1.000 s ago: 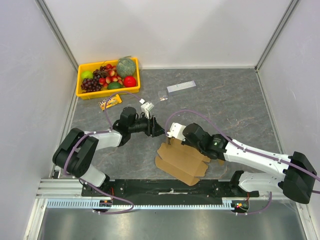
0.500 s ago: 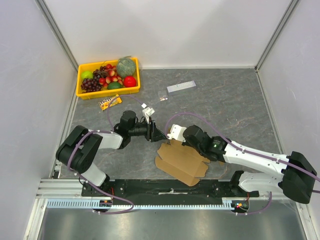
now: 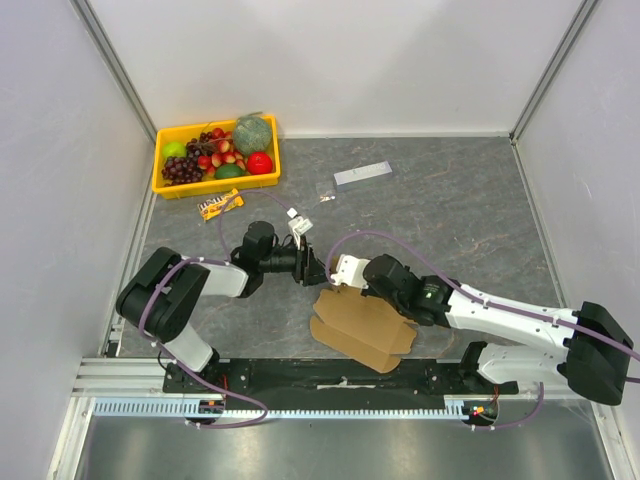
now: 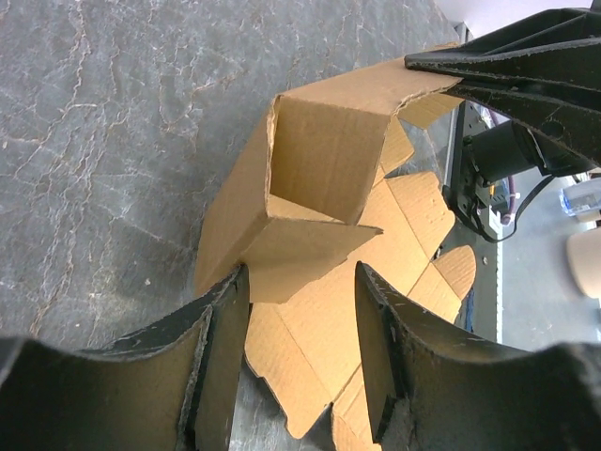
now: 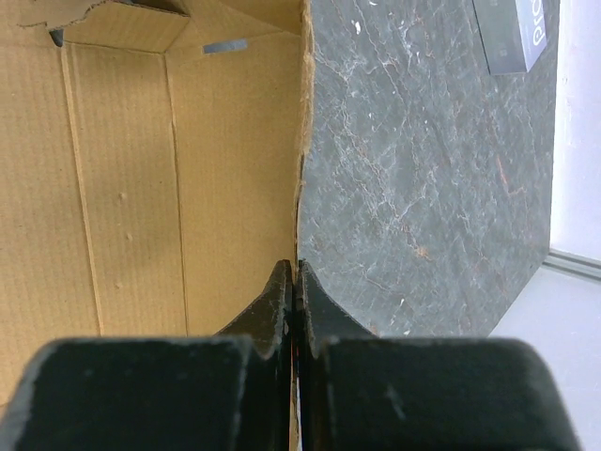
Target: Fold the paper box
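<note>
Pinching raised wall edge of paper box: right gripper, fingers pressed together on cardboard. Jaws of left gripper apart, straddling folded-in flap corner. Box partly folded, lower centre of top view, on grey table. Yellow fruit tray upper left.

Legible marking: one item only. Right wrist view, upper right of the frame: the grey strip carries light printed characters, turned sideways and cut off by the frame edge; the visible part resembles "pro". Top view, upper left: the print on the orange packet is too small to read
</note>
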Available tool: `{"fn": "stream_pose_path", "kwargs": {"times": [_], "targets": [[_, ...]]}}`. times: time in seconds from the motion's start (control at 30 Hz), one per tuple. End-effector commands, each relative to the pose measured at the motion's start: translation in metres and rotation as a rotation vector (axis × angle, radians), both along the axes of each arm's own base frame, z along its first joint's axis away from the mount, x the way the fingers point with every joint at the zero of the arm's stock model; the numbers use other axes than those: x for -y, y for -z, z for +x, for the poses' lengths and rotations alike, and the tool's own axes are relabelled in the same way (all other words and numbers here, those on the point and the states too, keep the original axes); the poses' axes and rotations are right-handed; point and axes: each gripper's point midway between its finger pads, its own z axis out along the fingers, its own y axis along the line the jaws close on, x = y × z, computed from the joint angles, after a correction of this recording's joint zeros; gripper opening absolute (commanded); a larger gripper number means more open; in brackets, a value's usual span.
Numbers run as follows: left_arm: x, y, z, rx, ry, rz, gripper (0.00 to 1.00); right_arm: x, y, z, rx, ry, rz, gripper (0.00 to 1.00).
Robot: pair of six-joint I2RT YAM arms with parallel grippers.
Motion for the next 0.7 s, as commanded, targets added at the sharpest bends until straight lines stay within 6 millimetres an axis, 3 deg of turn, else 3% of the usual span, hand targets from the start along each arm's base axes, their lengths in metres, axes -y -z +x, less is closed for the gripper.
{"fn": "stream_pose_path", "kwargs": {"times": [0.0, 0.67], "targets": [[0.007, -0.008, 0.004, 0.093, 0.04, 0.001, 0.55, -0.011, -0.006, 0.0, 0.022, -0.031, 0.012, 0.0], [0.007, -0.005, -0.003, 0.137, 0.049, 0.04, 0.54, -0.028, 0.009, -0.016, 0.027, -0.114, -0.091, 0.0]]}}
